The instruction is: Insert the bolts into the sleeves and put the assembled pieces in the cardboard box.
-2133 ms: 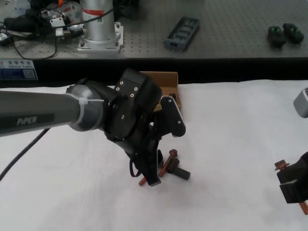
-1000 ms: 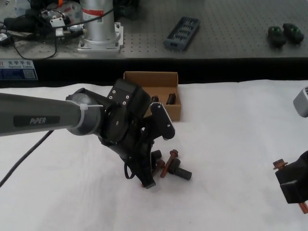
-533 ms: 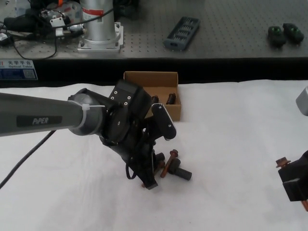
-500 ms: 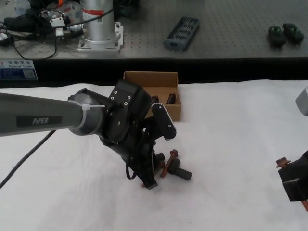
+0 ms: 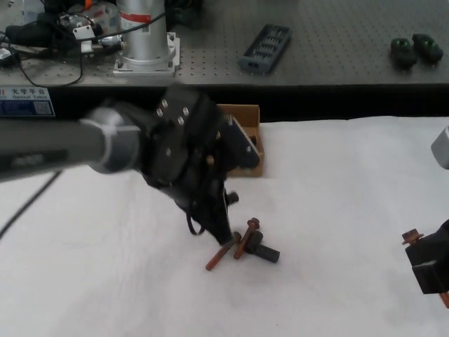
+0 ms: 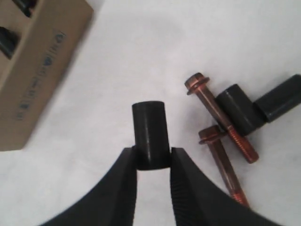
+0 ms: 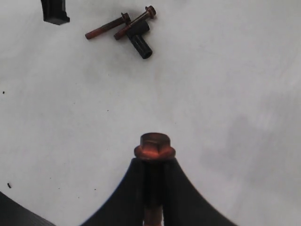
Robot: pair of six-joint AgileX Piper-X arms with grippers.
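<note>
The left gripper (image 6: 151, 157) is clenched on a black sleeve (image 6: 150, 134). The sleeve is pinched at one end between the two fingers, and the rest of it stands out beyond the fingertips. In the high view this gripper is seen at the centre of the frame, held above the white cloth (image 5: 337, 182) just in front of the cardboard box (image 5: 247, 114). The box is set at the far edge of the cloth, in the upper middle of the frame, and dark pieces (image 6: 8, 36) are seen inside it.

The right gripper (image 7: 154, 176) is closed on a copper bolt (image 7: 154, 147). The shank is clamped between the fingers and the flanged hex head is left clear above them. In the high view this gripper is found at the lower right edge of the frame, well apart from the box.

At the lower centre of the high view a small heap is left on the cloth: a loose bolt (image 6: 221, 162) lying bare, a second bolt (image 6: 207, 99) lying bare alongside a second sleeve (image 6: 237, 115), and a third sleeve (image 6: 280, 103) touching that one.
</note>
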